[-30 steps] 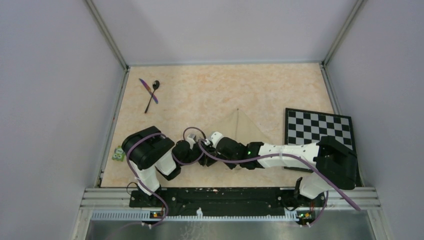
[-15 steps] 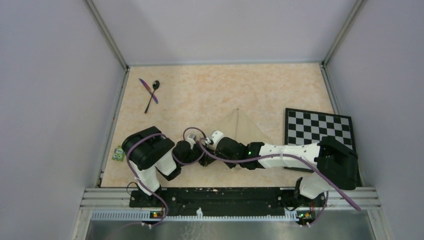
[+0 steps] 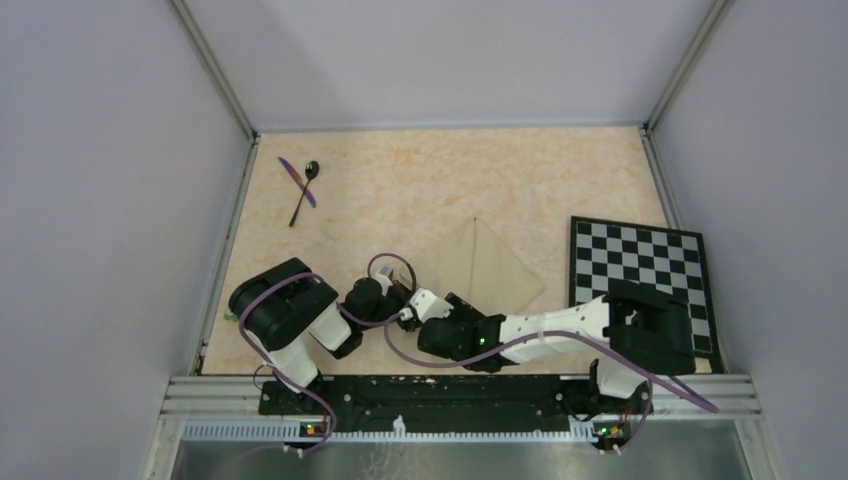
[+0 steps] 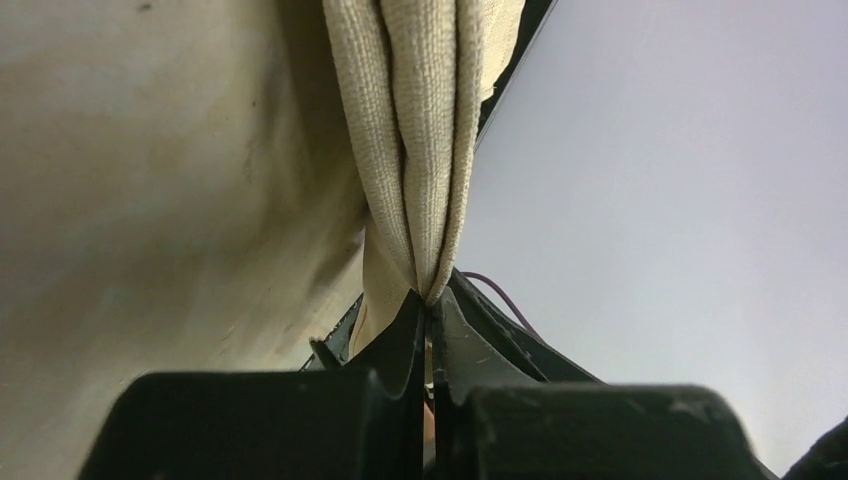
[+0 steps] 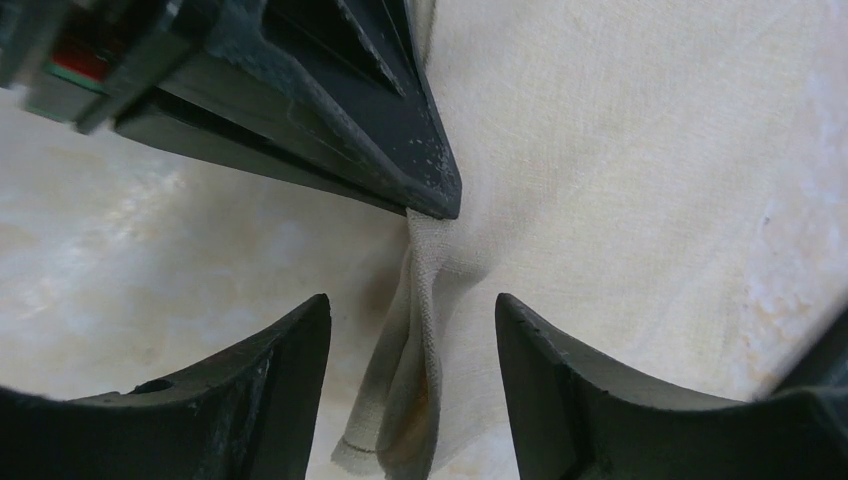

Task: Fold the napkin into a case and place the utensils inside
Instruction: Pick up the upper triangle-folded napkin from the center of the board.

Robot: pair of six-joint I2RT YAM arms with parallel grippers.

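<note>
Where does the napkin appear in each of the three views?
Top external: napkin at centre, left of the checkerboard.
Left wrist: upper middle, bunched folds running down into the closed tips.
Right wrist: fills the right half, with a pinched ridge at centre.
Shared landmark: the left end effector shut on the napkin.

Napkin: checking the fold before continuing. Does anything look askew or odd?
The napkin has its near corner gathered into a crumpled pleat, pinched in the shut left gripper, not lying flat. The open right gripper straddles its loose end.
</note>
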